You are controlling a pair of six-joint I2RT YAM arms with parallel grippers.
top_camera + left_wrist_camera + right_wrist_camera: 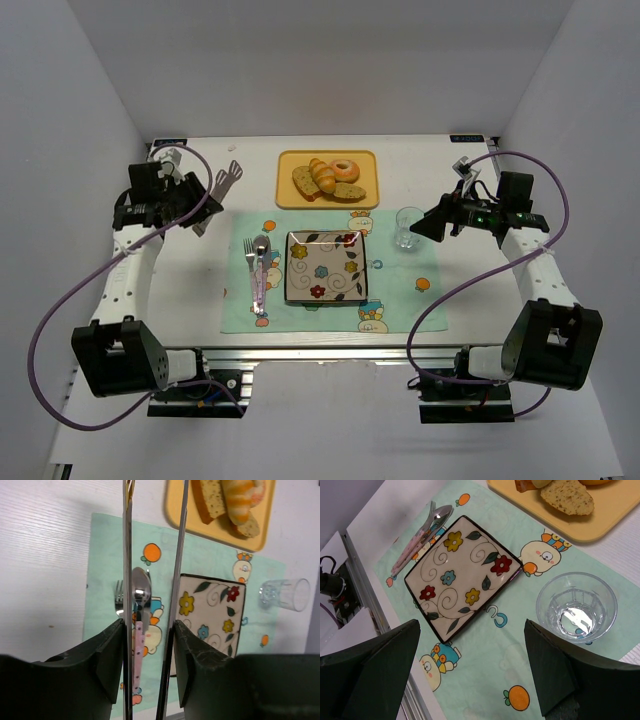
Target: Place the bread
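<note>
The bread, a golden-yellow croissant [323,176], lies on the yellow tray [290,160] at the back, between brown bread slices [304,182] and a donut [346,169]. In the left wrist view the croissant [240,500] sits far ahead, at the top right. My left gripper [197,205] [147,630] hovers over the table's left side, part open, holding metal tongs [225,182] [128,555]; one tong arm lies against each finger and the two arms stand apart. My right gripper [422,227] [471,625] hangs open and empty over the placemat, next to the glass.
A square floral plate [326,266] [460,570] rests mid-placemat [400,300], below the tray. A spoon [261,262] [141,587] and a fork [250,255] lie left of the plate. A clear glass [408,227] [576,607] stands at its upper right.
</note>
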